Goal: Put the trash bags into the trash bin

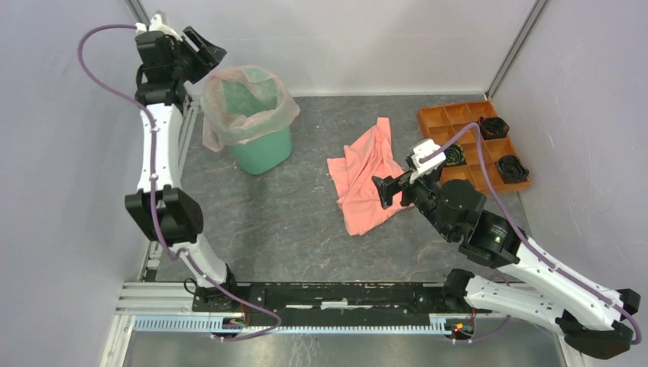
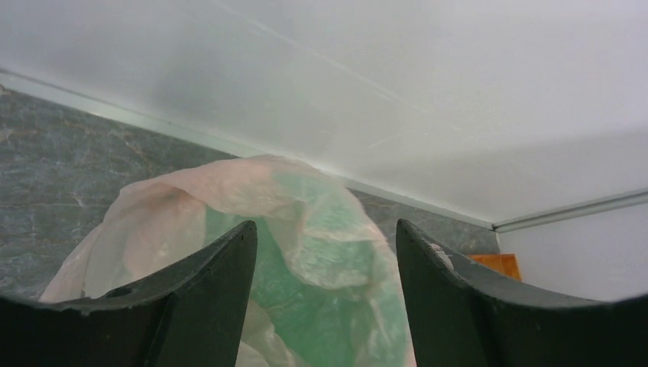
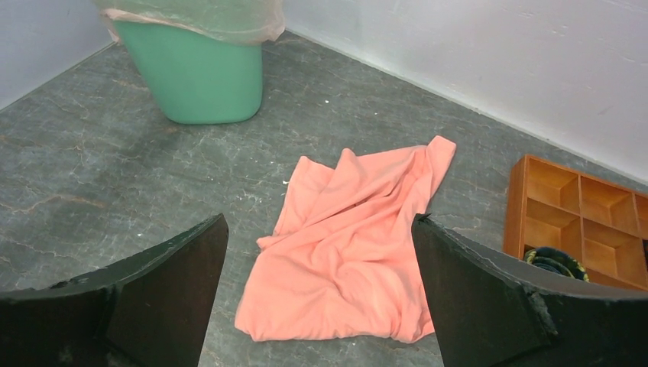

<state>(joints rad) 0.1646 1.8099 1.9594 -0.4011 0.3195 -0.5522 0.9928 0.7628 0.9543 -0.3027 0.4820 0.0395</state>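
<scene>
The mint-green trash bin (image 1: 264,151) stands at the back left of the table. The translucent pale pink trash bag (image 1: 221,122) lines it, with its edge folded over the rim and hanging down the left side. It also shows in the left wrist view (image 2: 306,229) and the right wrist view (image 3: 199,19). My left gripper (image 1: 205,52) is open and empty, raised just left of the bin's rim and apart from the bag. My right gripper (image 1: 388,191) is open and empty, held above the salmon-orange cloth (image 1: 367,172).
The salmon-orange cloth (image 3: 355,245) lies crumpled mid-table. An orange compartment tray (image 1: 458,118) at the back right holds three dark rolled-up items. White walls close the back and both sides. A metal rail runs along the near edge (image 1: 306,321).
</scene>
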